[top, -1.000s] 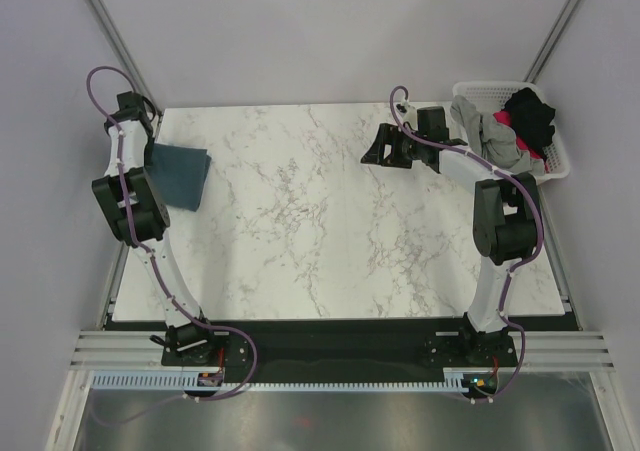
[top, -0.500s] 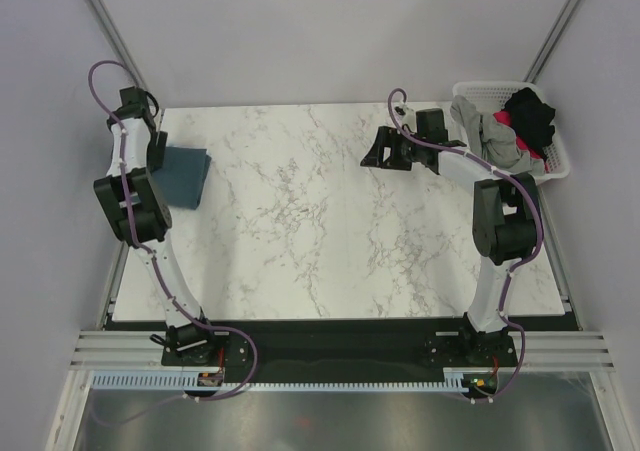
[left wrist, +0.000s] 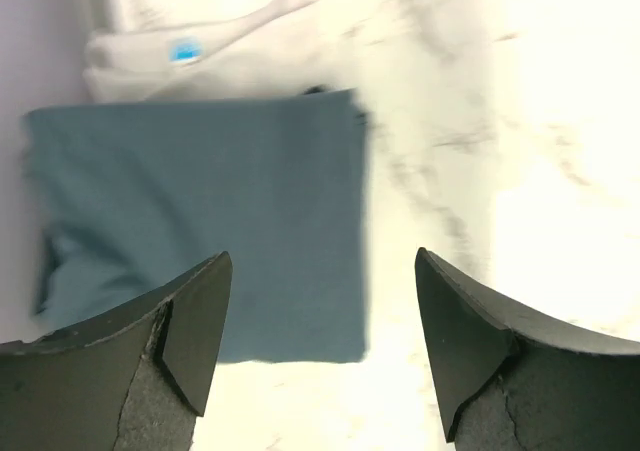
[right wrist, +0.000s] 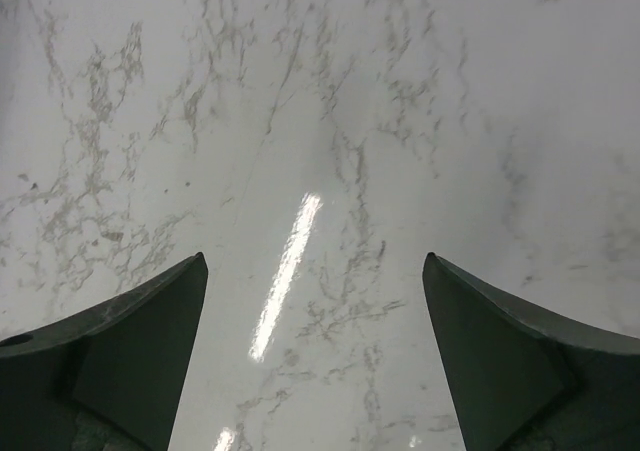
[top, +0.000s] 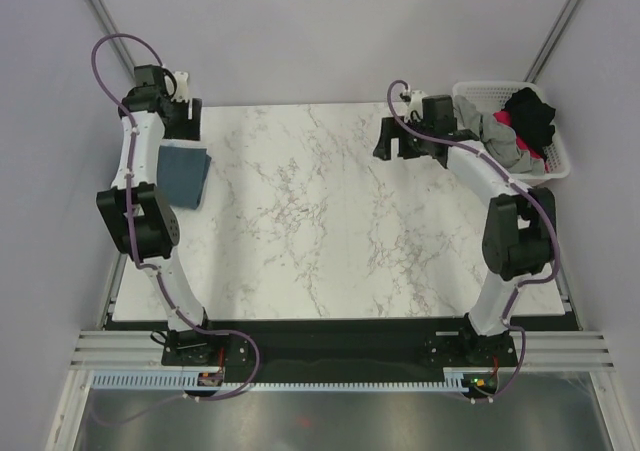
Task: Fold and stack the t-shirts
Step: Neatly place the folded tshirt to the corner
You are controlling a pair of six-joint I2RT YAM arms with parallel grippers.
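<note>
Overhead, the left arm half-hides the slate-blue t-shirt; left hand and right hand both gape empty.

Folded slate-blue cloth t-shirt flat on white grey-veined marble tabletop, rectangular, edges fairly square. Left gripper above its far edge, black fingers spread wide, nothing between. Blurred white object with blue mark just beyond shirt's far edge; identity unclear.
</note>
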